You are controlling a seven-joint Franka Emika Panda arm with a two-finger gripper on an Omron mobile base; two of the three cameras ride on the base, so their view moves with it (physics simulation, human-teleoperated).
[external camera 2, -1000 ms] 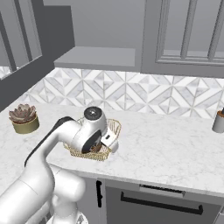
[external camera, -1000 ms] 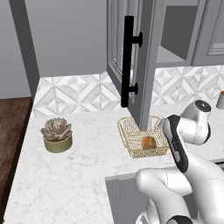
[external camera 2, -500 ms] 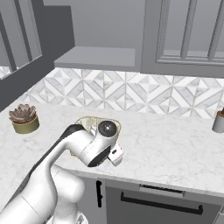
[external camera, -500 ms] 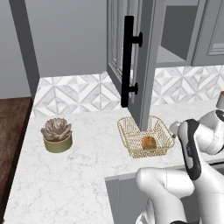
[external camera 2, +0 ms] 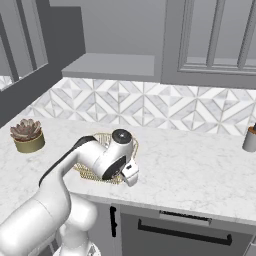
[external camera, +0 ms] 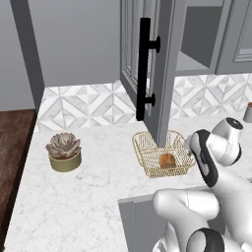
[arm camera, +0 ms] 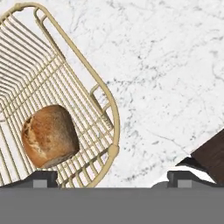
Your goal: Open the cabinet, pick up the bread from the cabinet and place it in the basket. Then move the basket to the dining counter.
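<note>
Claw [arm camera: 109, 178]: jaws spread wide, empty, hanging over the basket's rim.
Bread [arm camera: 49, 135]: lying inside the basket [arm camera: 113, 114].
Basket: on the marble counter [arm camera: 175, 65], below the cabinet [external camera: 165, 69] door.

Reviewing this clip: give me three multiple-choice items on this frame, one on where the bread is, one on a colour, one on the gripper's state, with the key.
1. Where is the bread?
A. in the basket
B. on the cabinet shelf
C. beside the succulent

2. What colour is the handle on the cabinet door?
A. gold
B. black
C. white

3. How is the gripper?
A. shut on the bread
B. shut on the basket rim
C. open, holding nothing

Key: 1 A, the bun lies on the wire mesh; 2 B, a long dark bar stands on the open door; 3 C, the fingertips stand wide apart over the basket rim.
</note>
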